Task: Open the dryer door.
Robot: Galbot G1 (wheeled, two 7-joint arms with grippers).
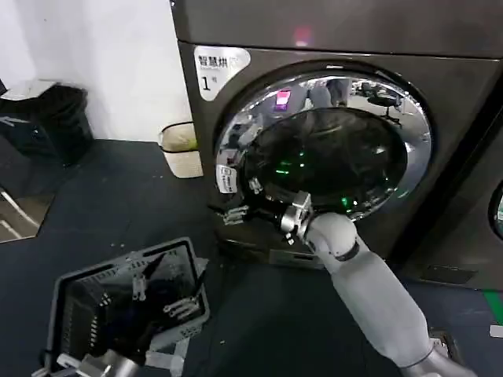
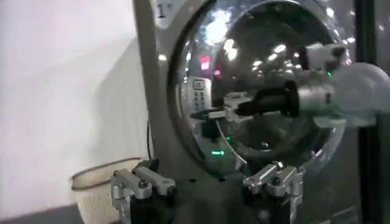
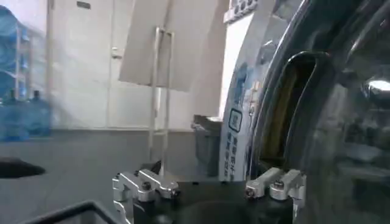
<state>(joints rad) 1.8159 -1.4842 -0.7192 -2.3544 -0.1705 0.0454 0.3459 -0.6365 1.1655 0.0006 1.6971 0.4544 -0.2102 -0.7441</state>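
Observation:
The dryer door (image 1: 338, 149) is a big round porthole with a shiny chrome rim and dark bulging glass, set in the dark grey machine front. My right gripper (image 1: 232, 212) reaches in from the lower right to the door's left edge, low on the rim. It is open, with nothing between its fingers. The right wrist view puts this gripper (image 3: 210, 185) right beside the door (image 3: 341, 122), where a dark curved recess shows in the rim. From the left wrist view I see the right gripper (image 2: 204, 114) against the door (image 2: 256, 49). My left gripper (image 2: 207, 182) hangs open, low and well back.
A grey plastic laundry basket (image 1: 78, 279) stands on the dark floor at lower left, around my left gripper (image 1: 161, 297). A beige bin (image 1: 179, 149) sits by the dryer's left side, a black bin (image 1: 55, 118) farther left. The neighbouring machine (image 1: 479, 212) stands at right.

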